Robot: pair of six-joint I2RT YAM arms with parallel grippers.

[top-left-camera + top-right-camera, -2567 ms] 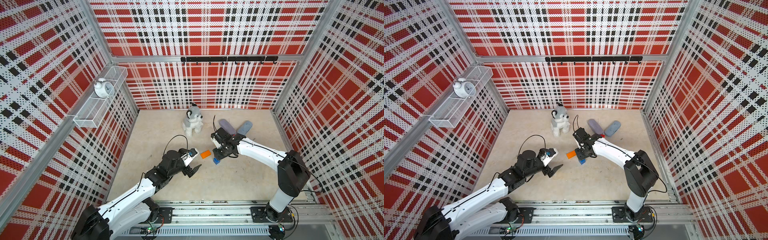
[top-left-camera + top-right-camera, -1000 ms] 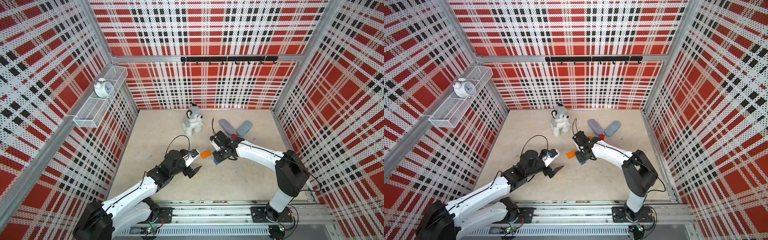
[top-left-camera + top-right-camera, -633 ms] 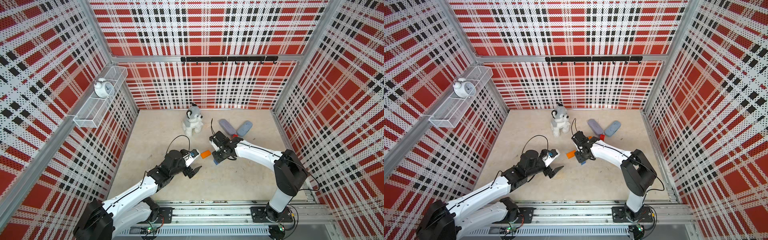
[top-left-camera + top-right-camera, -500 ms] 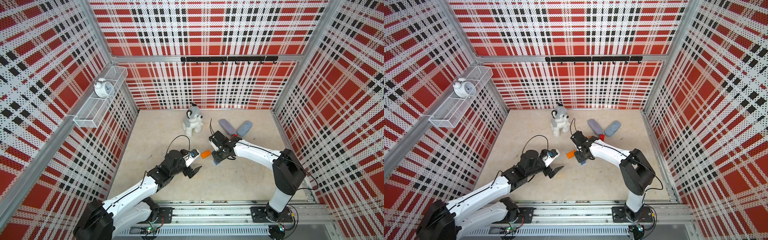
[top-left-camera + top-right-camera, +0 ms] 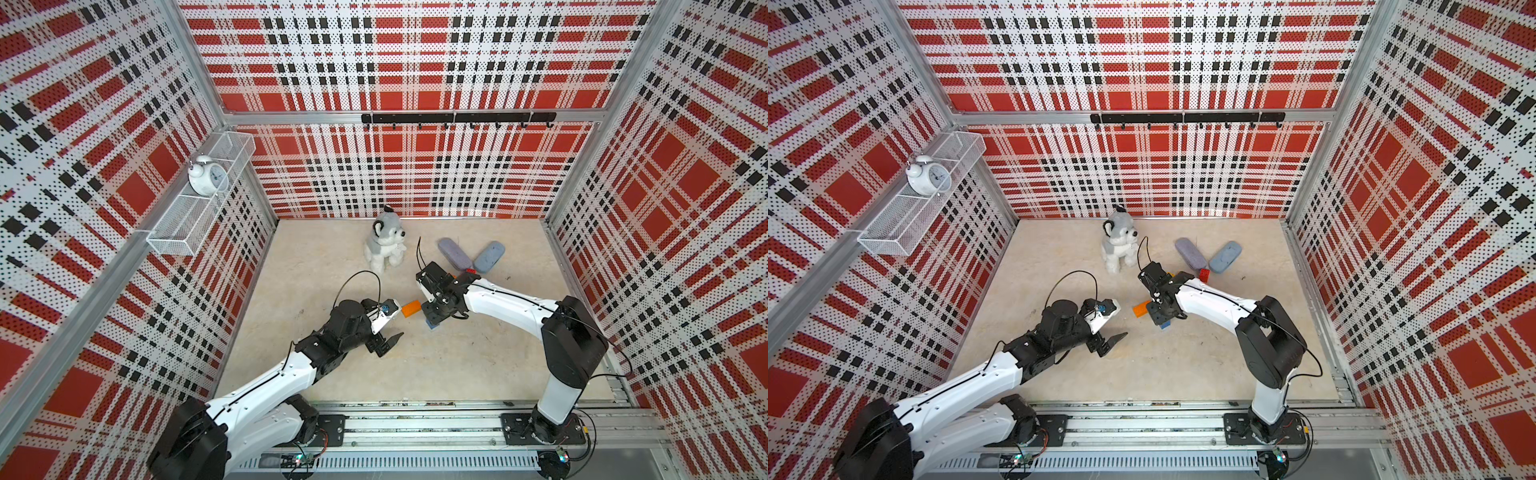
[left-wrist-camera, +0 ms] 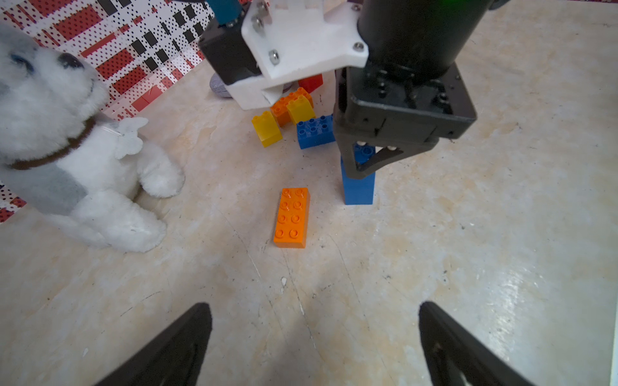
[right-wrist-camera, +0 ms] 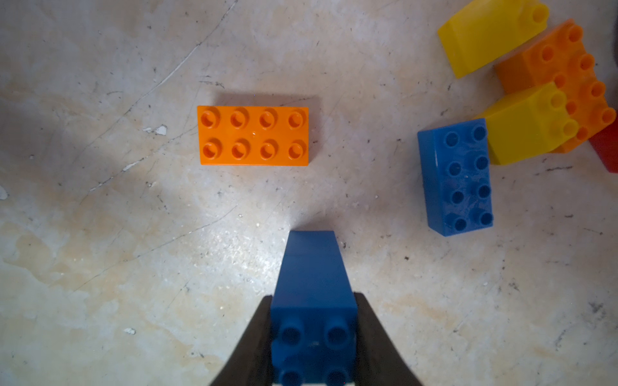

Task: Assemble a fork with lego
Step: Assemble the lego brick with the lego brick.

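Right end effector (image 7: 312, 307), clamping one blue stack (image 7: 312, 267), has edged toward one orange brick (image 7: 252, 135); left end effector (image 6: 314, 307) gapes.

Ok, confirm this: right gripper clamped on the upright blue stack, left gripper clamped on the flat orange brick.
Not quite. The left gripper is open and holds nothing; the flat orange brick lies loose on the floor, apart from it, as the left wrist view shows. The right gripper is clamped on the upright blue stack.

Red brick (image 7: 608, 150) cut by edge
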